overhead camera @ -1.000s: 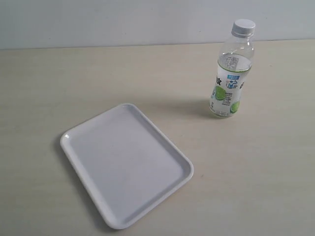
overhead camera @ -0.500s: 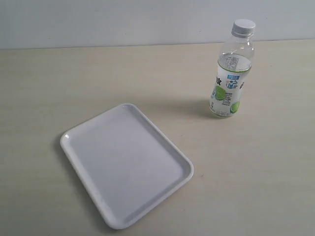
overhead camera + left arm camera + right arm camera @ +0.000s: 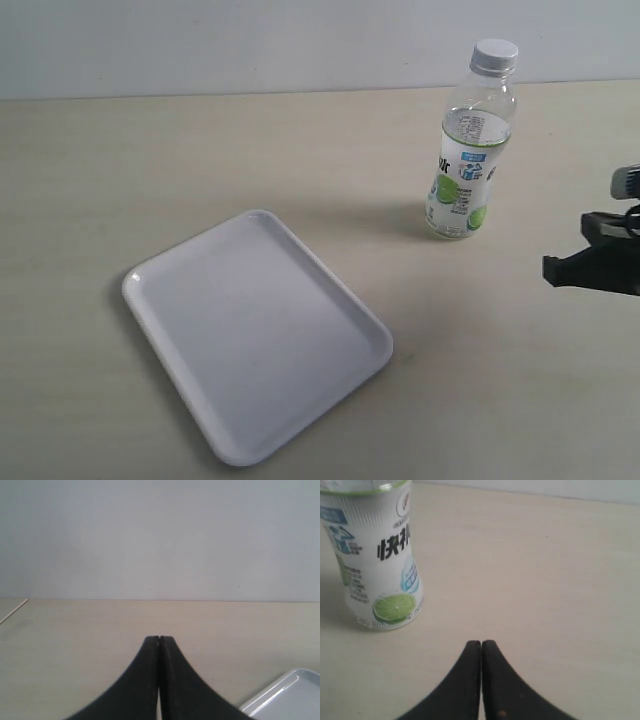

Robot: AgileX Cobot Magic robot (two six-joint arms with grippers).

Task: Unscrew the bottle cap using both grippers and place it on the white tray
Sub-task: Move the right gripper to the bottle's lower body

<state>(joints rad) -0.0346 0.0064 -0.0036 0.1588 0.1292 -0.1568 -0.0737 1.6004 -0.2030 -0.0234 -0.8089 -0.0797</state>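
The clear bottle (image 3: 467, 165) with its lime label stands upright on the table at the back right, and its white ribbed bottle cap (image 3: 495, 56) sits screwed on top. The right wrist view shows only the bottle's lower part (image 3: 375, 555). My right gripper (image 3: 553, 269) enters from the right edge, a short way from the bottle's base. It is shut and empty (image 3: 481, 643). The white tray (image 3: 255, 330) lies flat left of centre. My left gripper (image 3: 159, 638) is shut and empty, out of the exterior view, with a tray corner (image 3: 285, 697) beside it.
The table (image 3: 300, 150) is pale wood with a light wall along its far edge. A thin pale line (image 3: 12, 611) runs across the table's surface in the left wrist view.
My right gripper has come into the exterior view from the right edge. Bottle and tray have not moved.
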